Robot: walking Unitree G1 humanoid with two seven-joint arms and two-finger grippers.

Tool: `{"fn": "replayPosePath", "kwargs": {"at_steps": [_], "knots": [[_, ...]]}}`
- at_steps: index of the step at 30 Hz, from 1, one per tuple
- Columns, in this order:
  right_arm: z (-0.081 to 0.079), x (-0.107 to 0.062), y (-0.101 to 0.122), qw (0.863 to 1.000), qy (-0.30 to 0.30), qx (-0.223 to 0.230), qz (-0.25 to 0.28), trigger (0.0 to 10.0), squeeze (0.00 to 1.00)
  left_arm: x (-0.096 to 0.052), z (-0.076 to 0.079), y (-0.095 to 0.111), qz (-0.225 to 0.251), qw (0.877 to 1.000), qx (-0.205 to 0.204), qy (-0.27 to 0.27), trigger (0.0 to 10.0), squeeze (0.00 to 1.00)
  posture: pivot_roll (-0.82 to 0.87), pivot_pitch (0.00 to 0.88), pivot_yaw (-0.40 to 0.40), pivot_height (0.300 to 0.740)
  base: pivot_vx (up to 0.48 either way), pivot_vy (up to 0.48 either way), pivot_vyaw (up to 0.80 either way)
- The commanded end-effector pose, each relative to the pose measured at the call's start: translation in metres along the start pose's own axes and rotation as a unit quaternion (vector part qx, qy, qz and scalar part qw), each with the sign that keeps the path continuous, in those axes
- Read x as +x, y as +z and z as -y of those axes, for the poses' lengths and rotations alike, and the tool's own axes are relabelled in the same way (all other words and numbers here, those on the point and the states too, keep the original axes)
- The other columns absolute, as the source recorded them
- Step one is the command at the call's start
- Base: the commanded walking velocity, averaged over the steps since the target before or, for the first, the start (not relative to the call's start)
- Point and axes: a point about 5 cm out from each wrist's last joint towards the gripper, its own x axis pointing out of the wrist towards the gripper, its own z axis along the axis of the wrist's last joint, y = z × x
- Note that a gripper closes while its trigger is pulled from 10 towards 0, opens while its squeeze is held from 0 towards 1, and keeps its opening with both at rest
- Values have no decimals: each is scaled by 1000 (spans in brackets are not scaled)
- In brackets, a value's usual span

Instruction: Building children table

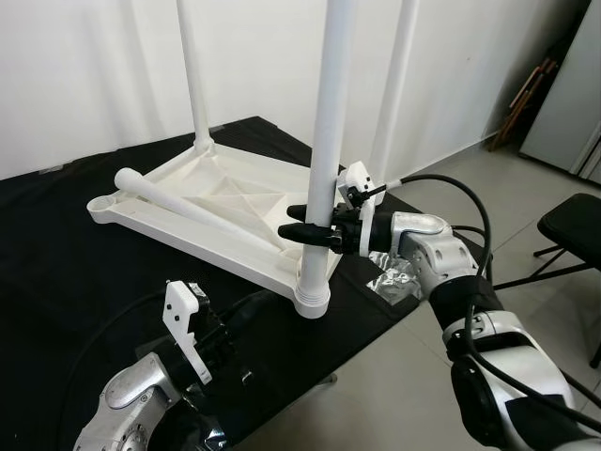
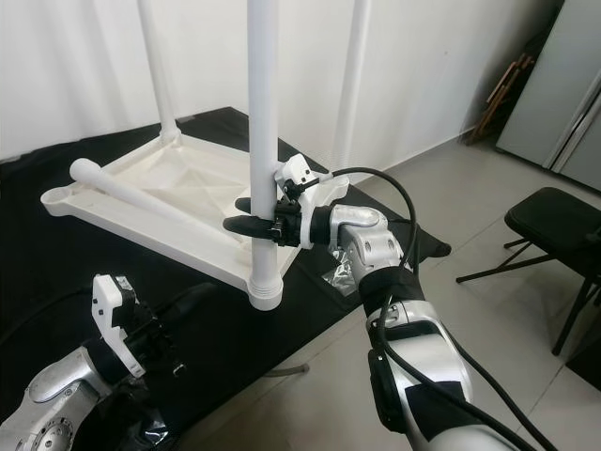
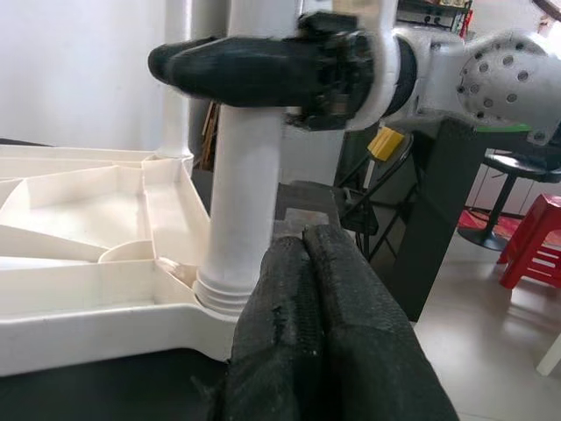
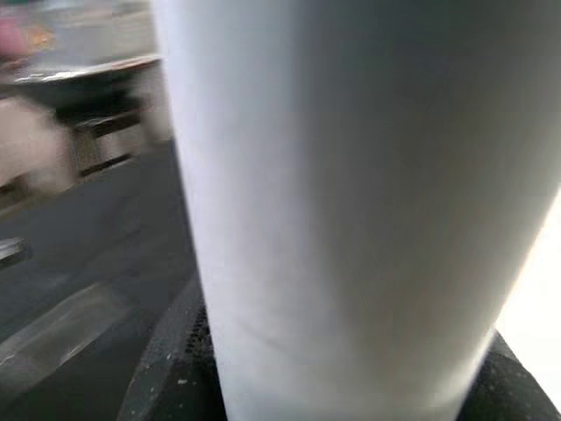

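Black cloth covers a work table before a plain white wall, and from the head the upturned white plastic children's table top lies on it with its near corner close to the cloth's edge, grey tile open beyond toward a black folding chair, while the right gripper pinches the upright white plastic table leg seated in that corner socket. Left wrist: the left gripper, fingers pressed together and empty, hovers just short of the leg's base. Right wrist: white leg wall fills close between the black fingers; no legible writing anywhere.
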Motion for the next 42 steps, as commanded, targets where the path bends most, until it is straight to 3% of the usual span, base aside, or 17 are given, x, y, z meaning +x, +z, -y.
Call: {"fn": "replayPosePath", "kwargs": {"at_steps": [1, 5, 6, 7, 9, 10, 19, 20, 21, 22, 23, 24, 32, 33, 34, 35, 42], "knots": [[3, -2, -15, 998, -50, 15, -29, 0, 0, -1, 2, -1, -6, 1000, 3, -3, 10000, 0, -7, 0, -45, 740, 0, 0, 0], [-15, 5, -38, 982, -172, 81, 3, 0, 0, -2, 0, 0, -5, 1000, 4, -2, 10000, 0, -17, 0, -46, 740, 0, 0, 0], [-27, 3, -63, 960, -257, 113, -21, 0, 0, -2, -1, 0, -5, 1000, 4, -1, 10000, 0, -22, 0, -40, 740, 0, 0, 0], [-36, 2, -69, 951, -292, 95, -28, 0, 0, -2, -1, 0, -5, 1000, 4, -2, 10000, 0, -22, 0, -40, 740, 0, 0, 0], [-36, 2, -69, 951, -292, 95, -28, 0, 0, -2, -1, 0, -5, 1000, 4, -2, 10000, 0, -22, 0, -40, 740, 0, 0, 0], [-36, 0, -60, 947, -318, 49, -11, 0, 0, -2, -2, -1, -6, 1000, 5, -3, 10000, 0, -33, 0, -31, 740, 0, 0, 0], [-29, 7, -68, 952, -295, 75, -41, 0, 0, 1, -3, -3, -5, 1000, 3, -4, 10000, 0, -27, 0, -48, 740, 0, 0, 0], [-34, 9, -66, 958, -270, 88, -36, 10000, 0, 1, -2, -4, -3, 1000, 4, 2, 10000, 0, -26, 0, -49, 740, 0, 0, 0], [-34, 9, -66, 958, -270, 88, -36, 10000, 0, 1, -2, -4, -3, 1000, 4, 2, 10000, 0, -26, 0, -49, 740, 0, 0, 0], [-36, 10, -65, 963, -246, 104, -30, 10000, 369, 1, -2, -4, -3, 1000, 4, 2, 10000, 0, -24, 0, -48, 740, 0, 0, 0], [-36, 10, -65, 963, -246, 104, -30, 10000, 369, 1, -2, -4, -3, 1000, 4, 2, 10000, 0, -24, 0, -48, 740, 0, 0, 0], [-36, 11, -62, 970, -213, 113, -24, 10000, 1000, 1, -1, -5, -4, 1000, 3, -1, 10000, 0, -25, 0, -47, 740, 0, 0, 0], [-36, 8, -34, 996, -73, 41, 2, 10000, 1000, 2, 0, -6, -5, 1000, 1, -5, 10000, 0, -22, 0, -49, 740, 0, 0, 0], [-33, 4, -24, 1000, -11, 4, 1, 10000, 839, 3, 0, -5, -4, 1000, 1, -4, 10000, 0, -20, 0, -50, 740, 0, 0, 0], [-33, 4, -24, 1000, -11, 4, 1, 10000, 839, 3, 0, -5, -4, 1000, 1, -4, 10000, 0, -20, 0, -50, 740, 0, 0, 0], [-28, 0, -17, 999, 37, -16, -5, 10000, 0, 3, 0, -5, -3, 1000, 1, -3, 10000, 0, -20, 0, -50, 740, 0, 0, 0], [-16, -4, -4, 994, 108, -24, -17, 10000, 0, 3, 1, -5, -2, 1000, 2, -3, 10000, 0, -7, 0, -50, 740, 0, 0, 0]]}}
